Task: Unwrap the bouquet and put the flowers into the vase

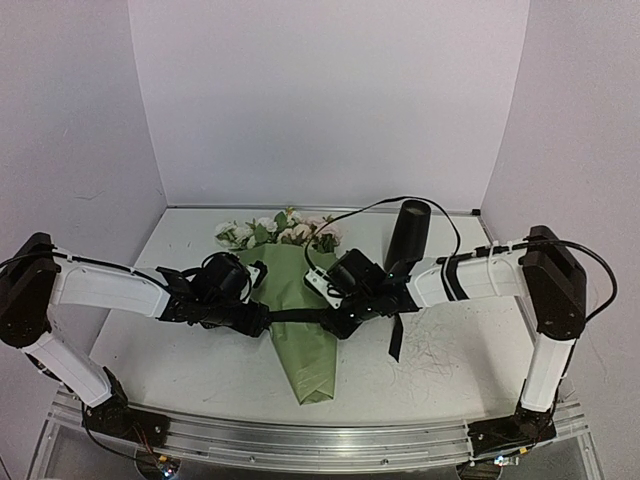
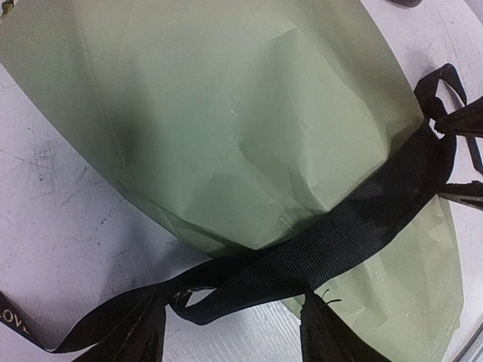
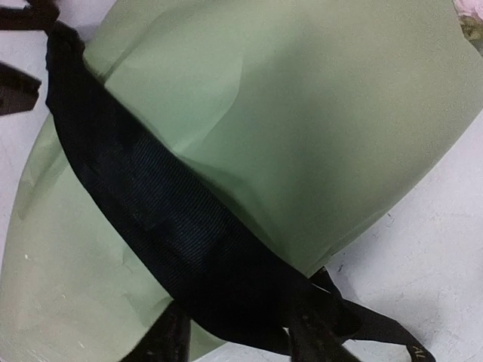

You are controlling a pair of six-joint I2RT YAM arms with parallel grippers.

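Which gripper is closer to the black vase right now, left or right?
Right. The right gripper is at the ribbon on the bouquet side facing the vase; the left gripper is across the bouquet.

Overhead rear view; wrist close-ups on bouquet (image 1: 300, 320)

White table (image 1: 460, 360) boxed in by pale walls (image 1: 330, 100)
We see a scuffed, scratch-marked tabletop, 3 plain panels standing at its left, far and right sides, and a ribbed aluminium rail (image 1: 330, 440) running along its near edge.
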